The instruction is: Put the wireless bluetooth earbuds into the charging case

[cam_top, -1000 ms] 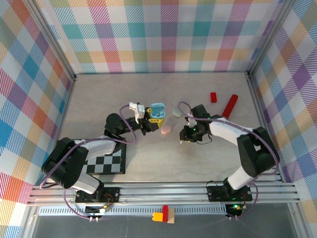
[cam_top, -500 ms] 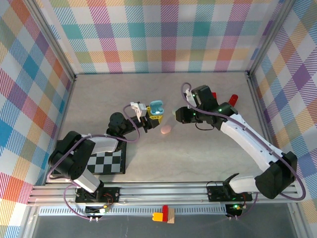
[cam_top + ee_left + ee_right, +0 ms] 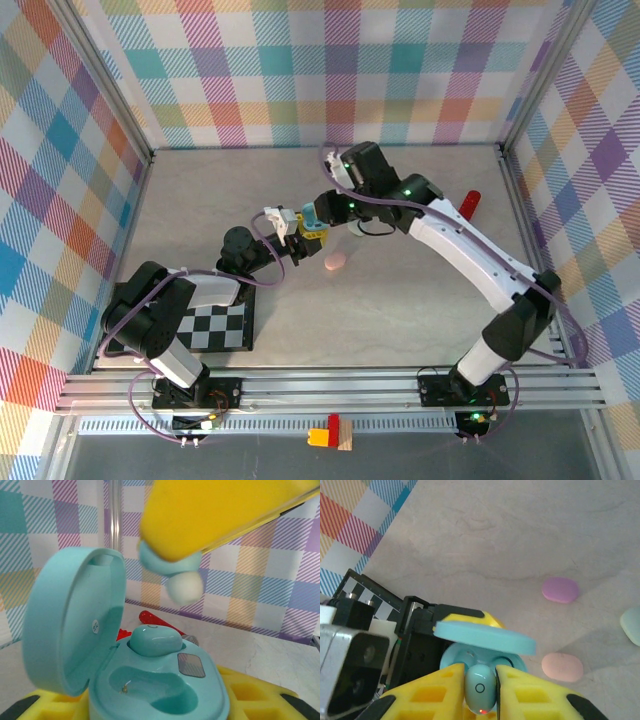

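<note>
One in, one left
Left gripper clamps the open charging case, one earbud seated; right gripper pinches the second earbud above it.

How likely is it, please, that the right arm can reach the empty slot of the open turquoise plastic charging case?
Probably yes: the turquoise plastic charging case has its lid swung back, one slot is bare, and the right claw hangs above it pinching a small turquoise earbud.
</note>
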`<act>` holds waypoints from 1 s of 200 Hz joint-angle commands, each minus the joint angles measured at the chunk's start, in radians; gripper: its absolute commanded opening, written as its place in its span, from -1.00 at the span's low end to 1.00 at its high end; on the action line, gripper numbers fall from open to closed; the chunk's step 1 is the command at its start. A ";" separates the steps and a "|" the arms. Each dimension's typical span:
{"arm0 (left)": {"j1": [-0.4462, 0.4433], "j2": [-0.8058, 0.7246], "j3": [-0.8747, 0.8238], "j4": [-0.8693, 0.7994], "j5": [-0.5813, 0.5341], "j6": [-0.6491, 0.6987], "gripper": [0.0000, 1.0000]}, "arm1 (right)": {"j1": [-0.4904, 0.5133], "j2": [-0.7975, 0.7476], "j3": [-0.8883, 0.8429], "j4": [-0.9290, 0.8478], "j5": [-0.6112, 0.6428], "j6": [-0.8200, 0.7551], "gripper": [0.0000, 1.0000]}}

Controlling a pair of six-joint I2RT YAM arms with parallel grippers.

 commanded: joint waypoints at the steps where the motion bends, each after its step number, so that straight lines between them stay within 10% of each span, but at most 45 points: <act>1: 0.013 -0.006 -0.008 0.052 -0.012 0.022 -0.19 | 0.019 0.028 0.063 -0.028 0.002 -0.023 -0.58; 200: 0.028 -0.025 -0.023 0.052 -0.023 0.005 -0.19 | 0.044 0.091 0.037 0.004 -0.031 -0.001 -0.32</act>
